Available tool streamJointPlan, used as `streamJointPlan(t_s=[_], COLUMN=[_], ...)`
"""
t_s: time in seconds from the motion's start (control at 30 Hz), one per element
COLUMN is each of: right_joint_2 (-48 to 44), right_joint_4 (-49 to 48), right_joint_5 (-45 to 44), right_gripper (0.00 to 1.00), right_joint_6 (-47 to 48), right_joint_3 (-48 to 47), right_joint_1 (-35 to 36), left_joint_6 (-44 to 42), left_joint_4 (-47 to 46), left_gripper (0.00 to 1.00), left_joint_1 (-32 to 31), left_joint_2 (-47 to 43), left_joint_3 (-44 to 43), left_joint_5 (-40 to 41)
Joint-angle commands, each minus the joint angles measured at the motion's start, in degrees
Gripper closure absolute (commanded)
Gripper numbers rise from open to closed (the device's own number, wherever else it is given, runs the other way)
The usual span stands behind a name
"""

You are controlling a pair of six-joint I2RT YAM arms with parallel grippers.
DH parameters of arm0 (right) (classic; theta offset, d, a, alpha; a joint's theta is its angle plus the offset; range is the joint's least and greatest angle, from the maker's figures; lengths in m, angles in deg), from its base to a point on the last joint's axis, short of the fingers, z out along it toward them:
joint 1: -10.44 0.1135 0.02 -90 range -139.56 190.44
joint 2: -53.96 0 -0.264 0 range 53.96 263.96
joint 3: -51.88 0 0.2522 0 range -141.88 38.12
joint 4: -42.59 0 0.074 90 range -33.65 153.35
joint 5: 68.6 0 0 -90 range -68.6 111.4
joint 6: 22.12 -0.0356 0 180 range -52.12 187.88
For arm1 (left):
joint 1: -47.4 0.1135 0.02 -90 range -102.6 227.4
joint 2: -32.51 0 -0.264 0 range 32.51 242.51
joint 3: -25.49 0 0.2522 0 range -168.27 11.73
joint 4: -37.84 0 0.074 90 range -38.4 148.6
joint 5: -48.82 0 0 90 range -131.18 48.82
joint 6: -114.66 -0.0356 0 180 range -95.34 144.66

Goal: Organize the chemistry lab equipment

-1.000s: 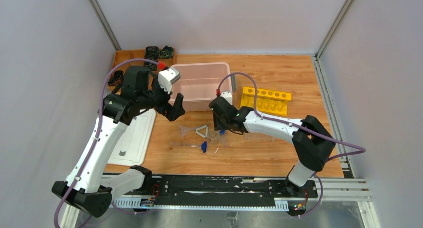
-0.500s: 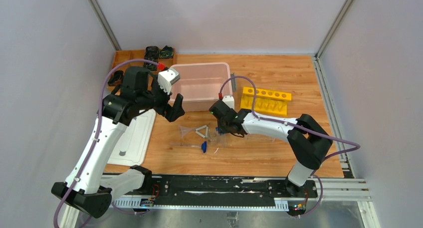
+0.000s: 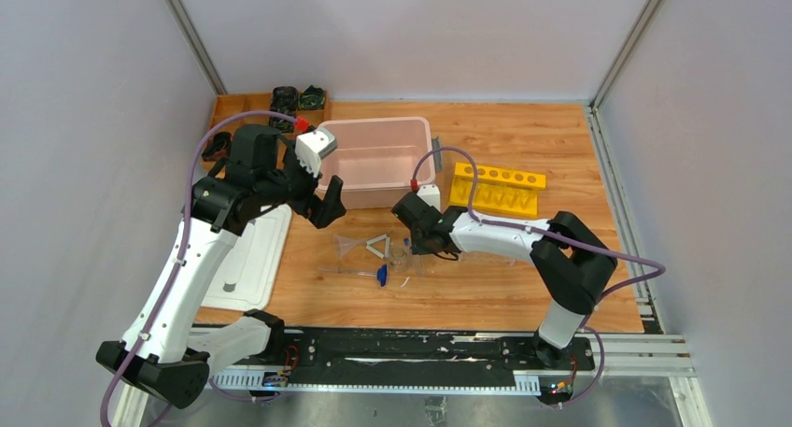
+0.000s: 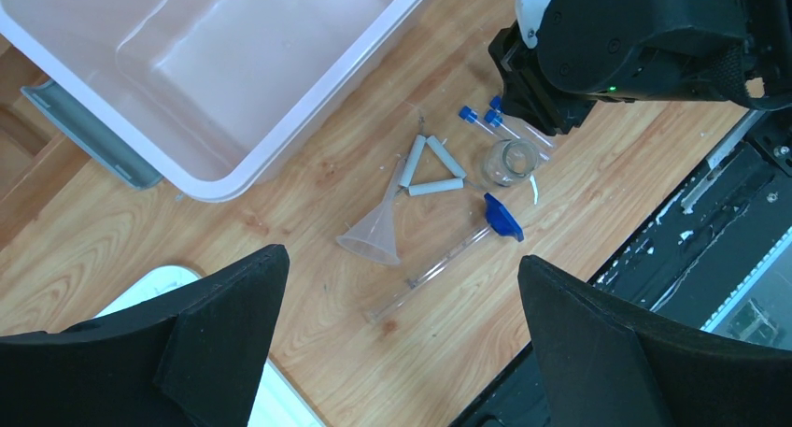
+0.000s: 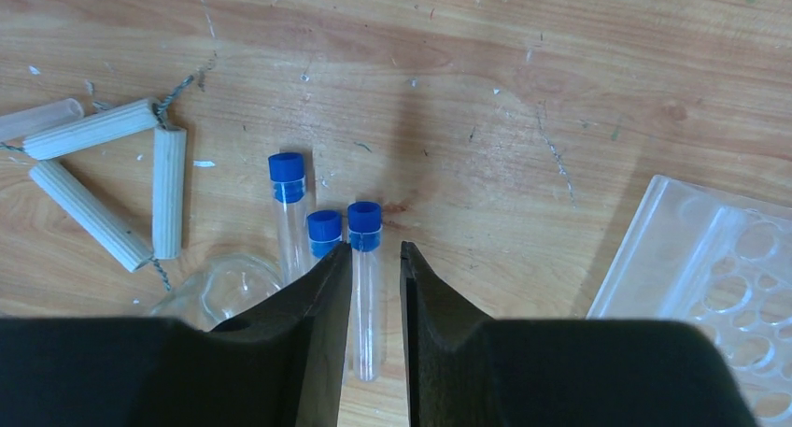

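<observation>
Now the right tool [image 5: 375, 249] is reaching down onto the bench [image 3: 523, 287], its fingers straddling the rightmost tube [image 5: 366, 306] of the three blue-capped clear tubes [image 5: 324, 231], just below that tube's cap. One finger is lying against the glass while a sliver of wood is showing beside the other, so the tube is not yet pinched. Compared with a second earlier, this tool is sitting lower and slightly further right, its jaws are standing narrower, and the right forearm is lying flatter over the bench. The left tool [image 3: 324, 210] is hovering where it was, jaws spread wide and holding nothing, above the near left corner of the pink bin [image 4: 233, 63]. The small items are lying as before, all on the bare wood in front of the bin: the tubes side by side, caps pointing away from the arms; the white triangle [image 5: 169, 193] just left of them; the tiny clear dish [image 4: 512, 161] just left of the tubes; the clear funnel [image 4: 374, 233] on its side, left of the triangle; the blue-tipped thin rod [image 4: 439, 263] nearest the arms. The clear tube rack [image 5: 710, 259] is resting to the right of the tubes, apart from them, and a yellow rack [image 3: 498, 189] is standing further back, right of the bin.
</observation>
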Motion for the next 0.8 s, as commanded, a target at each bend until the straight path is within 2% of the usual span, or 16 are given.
streamJointPlan(t_s=[0.0,0.27,0.4,0.47,0.57,0.77], right_joint_2=[1.99,3.95,3.65,1.66,-3.05,-11.83], right_joint_4=[2.13,2.59,2.7,2.69,2.68,6.37], right_joint_5=[-0.18,0.1,1.49,1.85,2.08,1.9], right_gripper=[0.71,0.73,0.79,0.84,0.99,1.0], right_joint_6=[-0.89,-1.97,-2.25,-2.32,-2.66,-1.6], right_joint_3=[0.13,0.41,0.59,1.14,2.14,-1.46], right_joint_1=[-0.34,-1.45,-2.69,-3.19,-3.76,-3.8], left_joint_6=[-0.4,-0.66,-0.49,-0.44,-0.24,0.04], left_joint_4=[0.26,1.53,2.36,2.42,2.34,2.34], left_gripper=[0.0,0.0,0.0,0.0,0.0,0.0], left_joint_1=[0.08,0.08,0.08,0.08,0.08,0.08], left_joint_2=[-0.67,-0.26,0.05,0.1,0.1,0.24], left_joint_3=[-1.0,-1.58,-2.38,-2.82,-3.22,-2.83], left_joint_5=[-0.46,-1.49,-2.52,-2.41,-2.93,-4.1])
